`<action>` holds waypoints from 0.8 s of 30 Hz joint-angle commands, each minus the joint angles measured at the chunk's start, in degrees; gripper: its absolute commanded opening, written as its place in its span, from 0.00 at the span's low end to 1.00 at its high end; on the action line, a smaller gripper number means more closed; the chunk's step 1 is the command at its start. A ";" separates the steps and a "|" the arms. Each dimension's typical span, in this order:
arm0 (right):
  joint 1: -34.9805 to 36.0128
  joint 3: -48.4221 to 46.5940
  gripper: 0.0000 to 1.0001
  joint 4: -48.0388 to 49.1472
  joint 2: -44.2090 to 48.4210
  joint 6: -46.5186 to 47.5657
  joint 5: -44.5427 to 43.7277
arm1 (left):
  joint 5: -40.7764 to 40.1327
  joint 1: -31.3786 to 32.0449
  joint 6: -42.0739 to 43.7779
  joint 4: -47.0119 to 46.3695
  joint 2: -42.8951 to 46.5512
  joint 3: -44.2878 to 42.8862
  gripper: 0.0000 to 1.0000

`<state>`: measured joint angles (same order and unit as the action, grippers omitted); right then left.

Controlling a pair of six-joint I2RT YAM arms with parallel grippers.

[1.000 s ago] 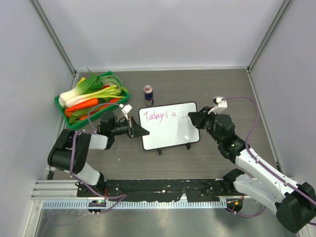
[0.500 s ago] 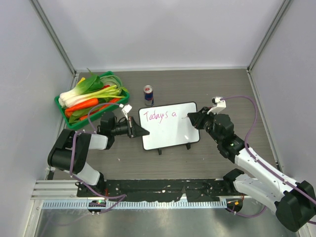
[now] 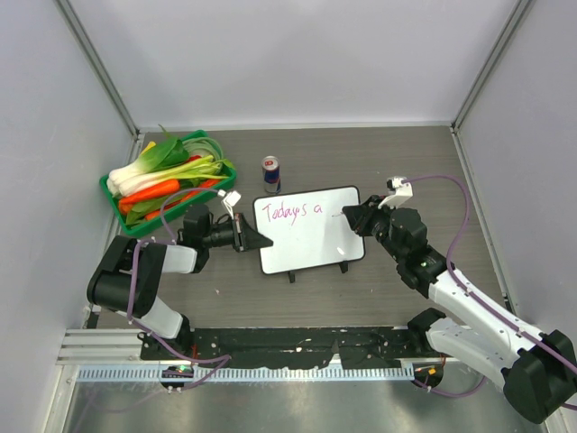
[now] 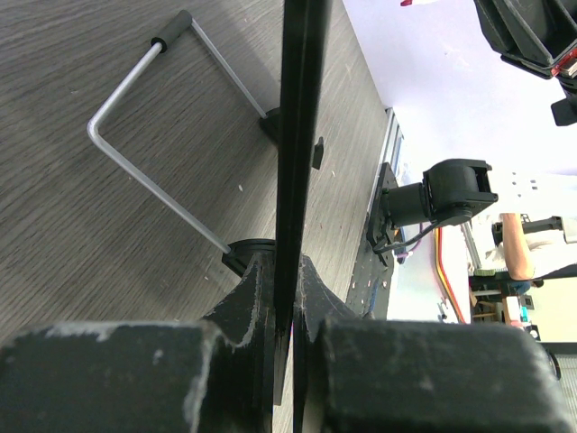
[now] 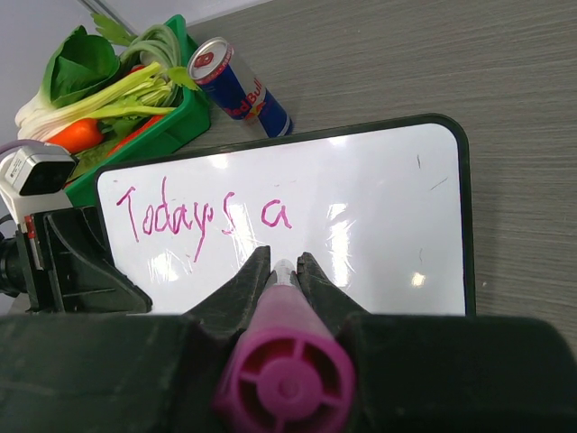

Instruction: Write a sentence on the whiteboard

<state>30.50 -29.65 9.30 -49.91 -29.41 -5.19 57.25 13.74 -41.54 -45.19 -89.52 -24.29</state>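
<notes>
- Whiteboard (image 3: 308,230) is sitting near the middle of the table (image 3: 388,158), slightly toward the near edge, propped on black feet and a bent wire leg (image 4: 153,135)
- Sentence (image 5: 203,215) is showing as pink writing along the board's far edge; it reads "Todays a", on one line only
- Left gripper (image 4: 284,271) is clamping the board's left edge: in the left wrist view the thin dark edge is running straight between both fingers, which are pressed against it
- Right gripper (image 5: 284,263) is gripping a pink marker (image 5: 284,383), with its fingers closed around the barrel; it is reaching over the board's right edge
- Marker tip is pointing at the white surface just below the "a"; I cannot tell whether it is touching
- Drink can (image 3: 270,173) is standing upright just beyond the board's far-left corner
- Green basket (image 5: 171,126) is lying by the left edge, toward the far-left corner, and holding leafy greens and carrots
</notes>
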 commanded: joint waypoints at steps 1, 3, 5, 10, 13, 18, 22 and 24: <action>-0.09 -0.58 0.01 1.77 -0.19 1.02 0.27 | -3.73 -0.03 1.64 3.62 -1.19 -0.40 0.00; -0.09 -0.59 0.01 1.77 -0.19 1.02 0.27 | -3.73 -0.03 1.64 3.70 -1.28 -0.40 0.00; -0.09 -0.50 0.01 1.86 -0.27 0.93 0.18 | -3.82 -0.03 1.64 3.70 -1.19 -0.40 0.00; -0.18 -0.32 0.01 1.69 -0.01 1.63 -0.61 | -3.73 -0.03 1.64 3.70 -1.36 -0.40 0.00; -0.18 -0.67 0.01 1.42 0.51 1.72 -1.75 | -3.82 0.06 1.72 3.70 -1.28 -0.40 0.00; -0.18 -2.69 0.01 0.98 -0.62 2.34 -3.86 | -3.73 -0.03 1.64 3.70 -1.28 -0.40 0.00; -0.18 -4.54 0.01 1.86 -1.94 2.43 -3.43 | -3.73 -0.03 1.64 3.70 -1.36 -0.40 0.00; -0.18 -5.15 0.01 2.74 -2.73 2.16 -2.55 | -3.64 -0.03 1.64 3.79 -1.28 -0.40 0.00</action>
<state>30.50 -30.92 8.58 -51.77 -28.12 -7.42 57.25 13.74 -41.52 -45.19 -89.52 -24.29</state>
